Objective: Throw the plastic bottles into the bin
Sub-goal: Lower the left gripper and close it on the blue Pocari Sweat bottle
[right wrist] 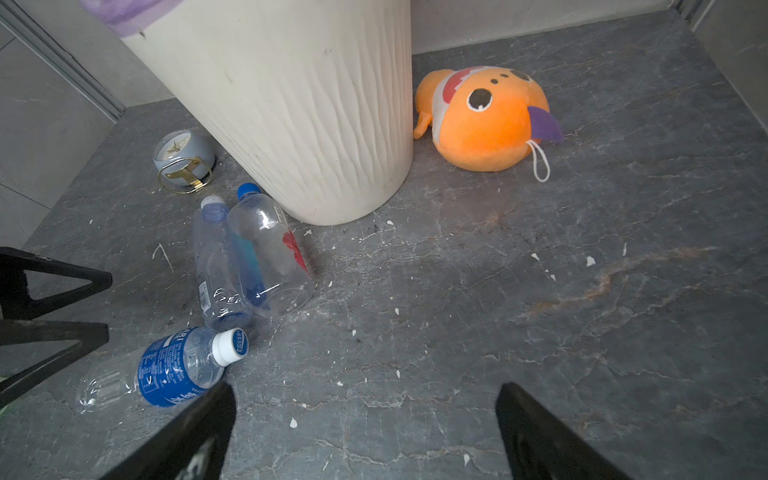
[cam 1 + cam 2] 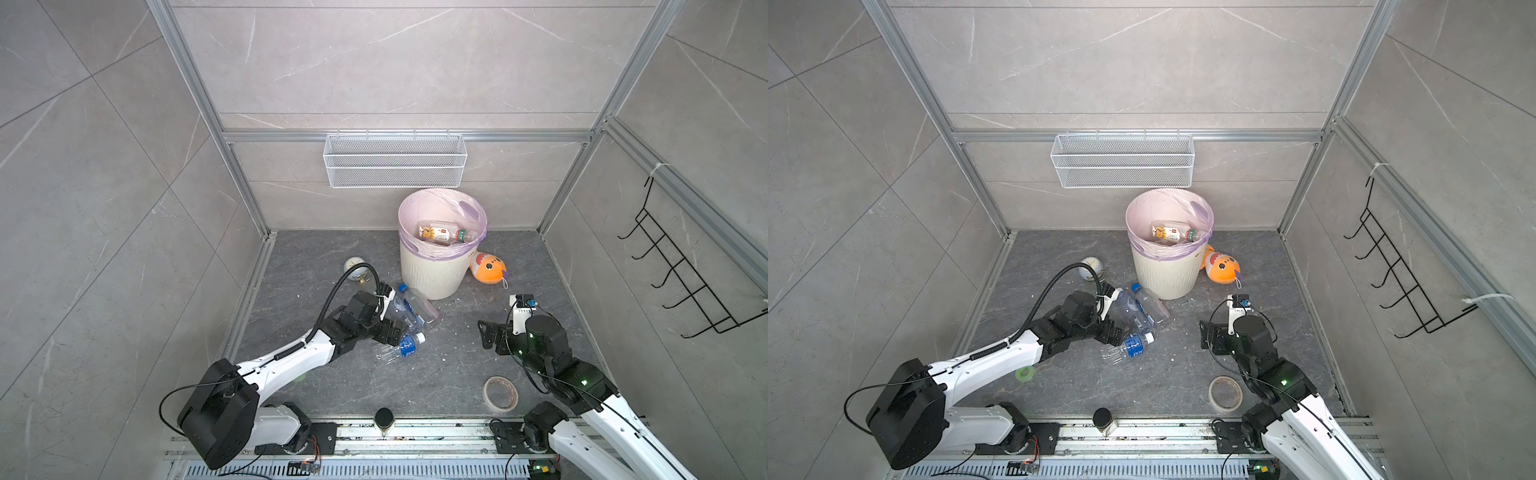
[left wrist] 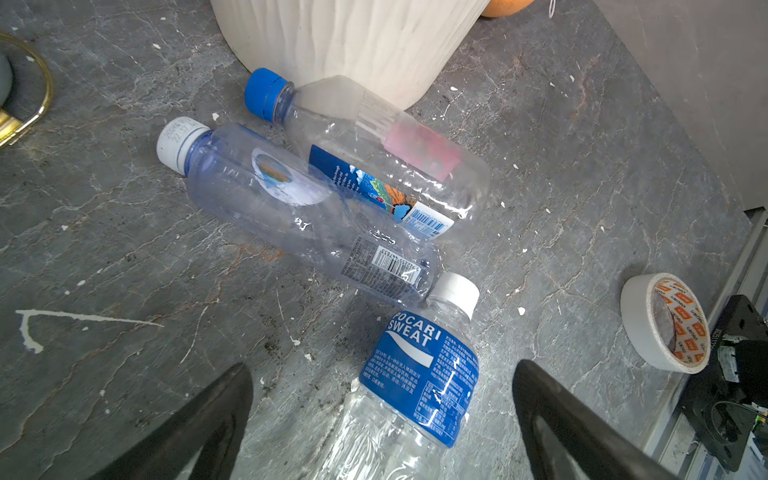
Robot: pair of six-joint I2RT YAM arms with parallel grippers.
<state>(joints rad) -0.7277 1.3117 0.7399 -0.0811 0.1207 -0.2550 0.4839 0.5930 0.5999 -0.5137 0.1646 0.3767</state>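
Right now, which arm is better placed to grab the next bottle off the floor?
Left. The left end effector is open and right at the Pocari Sweat bottle, framing it in the wrist view. The right end effector, also open, faces bare floor, farther from it.

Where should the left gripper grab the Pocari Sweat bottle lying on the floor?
Probably across its blue-labelled middle, from above: the Pocari Sweat bottle lies on its side, and the open left gripper hangs over it, one jaw each side.
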